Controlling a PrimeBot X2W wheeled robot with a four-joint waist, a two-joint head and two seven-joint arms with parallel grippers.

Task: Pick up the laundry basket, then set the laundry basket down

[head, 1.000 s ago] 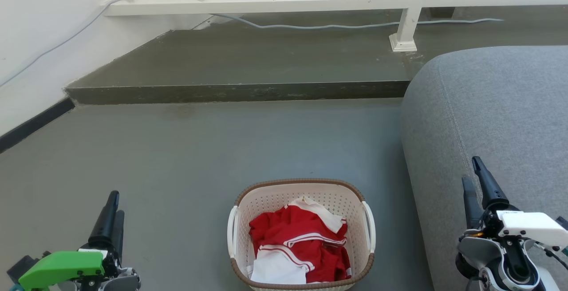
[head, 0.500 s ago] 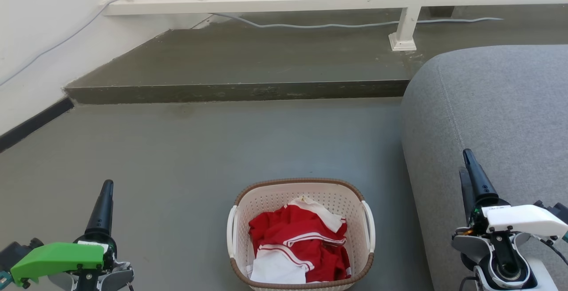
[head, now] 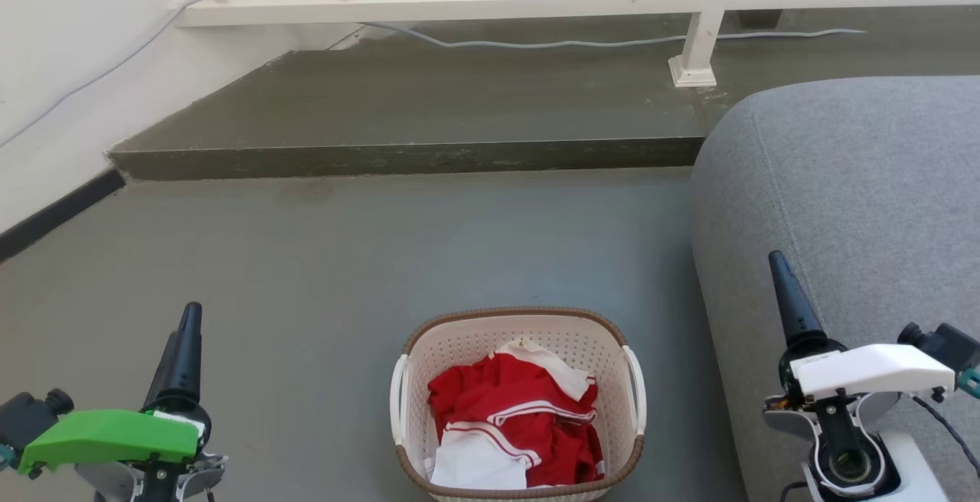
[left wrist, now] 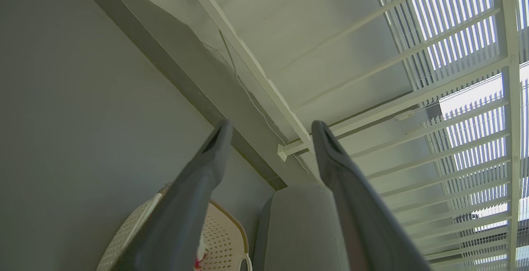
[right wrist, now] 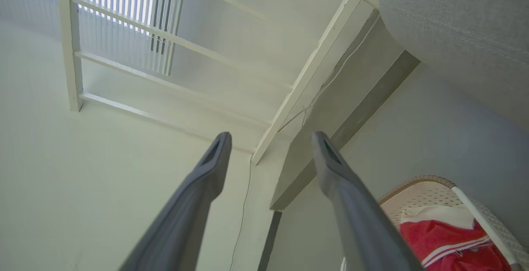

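While the laundry basket [head: 475, 345] sits on the floor [head: 344, 257] just beside the sofa [head: 857, 180], left gripper [head: 190, 314] and right gripper [head: 779, 261] hang empty, fingers [left wrist: 206, 167] apart; bring 1 to each of its 2 handles [head: 397, 399], then lift evenly.

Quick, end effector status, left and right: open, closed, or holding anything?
Left end effector: open, holding nothing.
Right end effector: open, holding nothing.

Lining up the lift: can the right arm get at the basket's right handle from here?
Probably yes. The right claw is open and hangs over the sofa edge, right of the basket; bare floor lies between the sofa and the handle, though that gap looks narrow.
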